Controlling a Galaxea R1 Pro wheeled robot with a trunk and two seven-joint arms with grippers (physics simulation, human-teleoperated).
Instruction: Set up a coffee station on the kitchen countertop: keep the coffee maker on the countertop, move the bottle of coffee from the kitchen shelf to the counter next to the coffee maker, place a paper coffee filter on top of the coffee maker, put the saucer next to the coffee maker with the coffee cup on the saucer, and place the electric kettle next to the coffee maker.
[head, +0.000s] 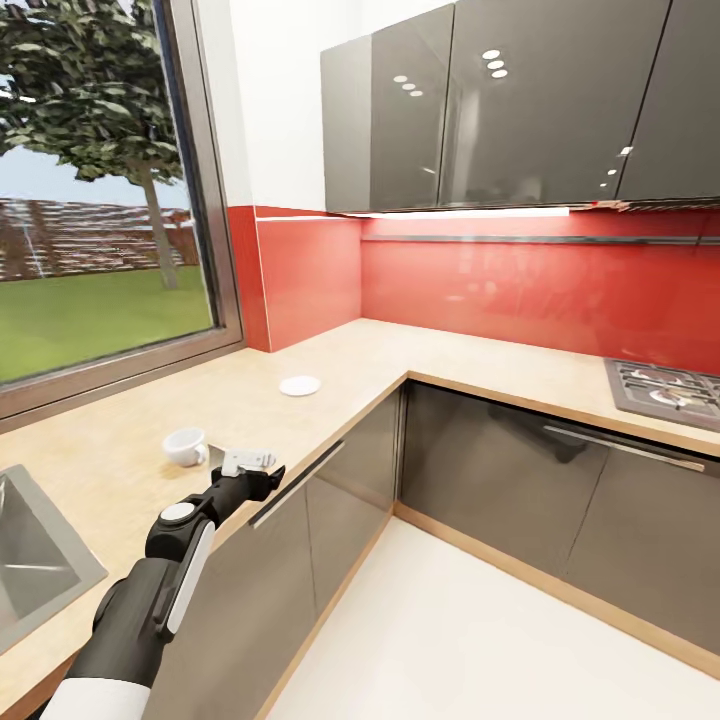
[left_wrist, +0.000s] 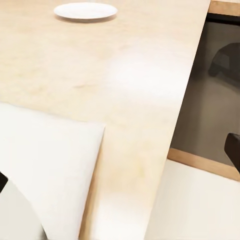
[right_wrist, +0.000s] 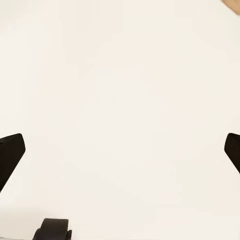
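The white coffee cup (head: 185, 446) sits on the beige countertop (head: 340, 350) near its front edge, its handle turned toward my left gripper (head: 250, 462). That gripper is open just beside the cup, and nothing is between its fingers. In the left wrist view the paper filter looms white and close at one side of the left gripper (left_wrist: 117, 162), partly hiding one finger. The white saucer (head: 299, 385) (left_wrist: 85, 10) lies farther along the counter, apart from the cup. My right gripper (right_wrist: 120, 155) hangs open over the pale floor. Coffee maker, bottle of coffee and electric kettle are out of view.
A steel sink (head: 30, 560) is set into the counter at the left. The gas hob (head: 665, 390) sits at the far right of the L-shaped counter. Grey base cabinets (head: 480, 460) run below, and a window (head: 100, 200) rises behind the cup.
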